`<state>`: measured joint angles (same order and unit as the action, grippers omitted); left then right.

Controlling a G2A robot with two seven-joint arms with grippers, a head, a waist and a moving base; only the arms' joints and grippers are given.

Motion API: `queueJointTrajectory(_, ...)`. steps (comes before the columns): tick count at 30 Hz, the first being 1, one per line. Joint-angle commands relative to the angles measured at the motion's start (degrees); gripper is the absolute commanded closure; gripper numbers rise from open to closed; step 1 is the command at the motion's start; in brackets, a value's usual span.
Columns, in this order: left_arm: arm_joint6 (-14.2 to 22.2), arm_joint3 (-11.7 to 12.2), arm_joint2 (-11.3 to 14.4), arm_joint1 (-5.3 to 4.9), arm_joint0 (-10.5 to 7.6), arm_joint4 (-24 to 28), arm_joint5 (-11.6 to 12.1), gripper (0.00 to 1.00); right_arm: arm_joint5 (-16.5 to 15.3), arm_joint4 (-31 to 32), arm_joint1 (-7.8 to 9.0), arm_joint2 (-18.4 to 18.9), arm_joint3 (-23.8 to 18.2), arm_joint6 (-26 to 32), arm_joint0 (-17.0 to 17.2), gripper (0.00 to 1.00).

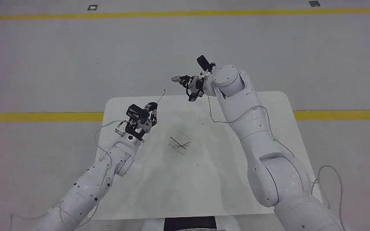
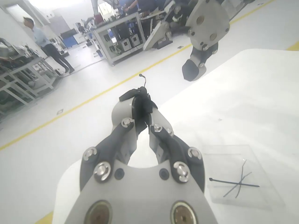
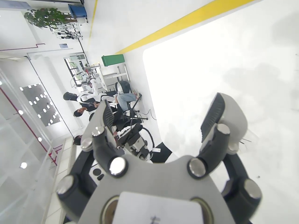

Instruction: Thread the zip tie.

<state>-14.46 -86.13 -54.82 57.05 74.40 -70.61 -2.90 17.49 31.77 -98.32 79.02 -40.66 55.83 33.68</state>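
Note:
My left gripper is shut on a thin black zip tie above the table's far left part. The tie's free end sticks out past the fingertips, up toward the far edge. My right gripper hangs open just beyond the table's far edge, a short way right of the tie's tip and apart from it, with nothing between its fingers. In the left wrist view the right gripper is up and to the right of the tie's end.
A clear flat tray lies on the middle of the white table, holding several loose black zip ties. A yellow floor line runs behind the table.

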Motion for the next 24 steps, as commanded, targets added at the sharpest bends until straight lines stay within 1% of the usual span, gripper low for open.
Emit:
queueJointTrajectory(1,2.01,-0.02,-1.6,-0.19,0.56,4.8,3.58,1.0,-0.93,-2.36,0.36,1.23,-0.6,-0.04,1.37,0.0)
queueJointTrajectory(3,3.39,-0.24,-3.65,-0.48,1.64,9.85,6.92,1.0,-1.88,-3.69,1.01,2.69,-0.9,1.04,2.35,0.0)
queueJointTrajectory(4,4.11,-0.38,-5.19,-0.79,2.21,12.0,9.24,1.0,-3.14,-5.24,1.4,3.68,-1.15,2.68,3.01,0.0)
queueJointTrajectory(5,4.44,-0.38,-6.27,-0.98,2.81,13.66,10.48,1.0,-3.69,-6.61,1.72,4.63,-1.12,3.69,3.52,0.0)
queueJointTrajectory(7,5.4,-0.5,-8.29,-1.3,3.96,19.0,14.92,1.0,-4.8,-9.93,2.33,6.55,-0.74,6.67,4.35,0.0)
queueJointTrajectory(9,7.1,-0.52,-10.19,-1.63,4.98,23.77,19.13,1.0,-6.45,-10.92,3.04,7.59,-0.4,8.39,4.9,0.0)
queueJointTrajectory(11,9.09,-0.41,-11.95,-1.84,5.61,28.63,21.87,1.0,-8.04,-12.87,3.56,8.47,0.28,10.31,5.27,0.0)
queueJointTrajectory(12,9.86,-0.6,-12.31,-1.88,5.91,30.43,22.38,1.0,-8.92,-13.95,3.7,8.68,0.65,11.52,5.39,0.0)
queueJointTrajectory(14,11.43,-1.41,-12.55,-1.9,6.42,35.28,22.38,1.0,-10.16,-16.14,3.97,9.15,1.82,13.28,5.46,0.0)
queueJointTrajectory(15,13.22,-1.97,-12.49,-1.99,6.53,38.27,22.38,1.0,-10.37,-16.7,4.07,9.0,2.45,13.46,5.27,0.0)
queueJointTrajectory(16,14.94,-2.35,-12.38,-2.15,6.46,39.59,22.38,1.0,-10.28,-17.12,4.02,8.73,2.64,13.68,5.05,0.0)
queueJointTrajectory(23,14.94,-2.35,-12.38,-2.15,6.46,39.59,22.38,1.0,-10.28,-17.12,4.02,8.73,2.64,13.68,5.05,0.0)
queueJointTrajectory(24,14.96,-2.4,-12.28,-2.06,6.55,40.62,22.31,1.0,-10.28,-17.12,4.02,8.73,2.64,13.68,5.05,0.0)
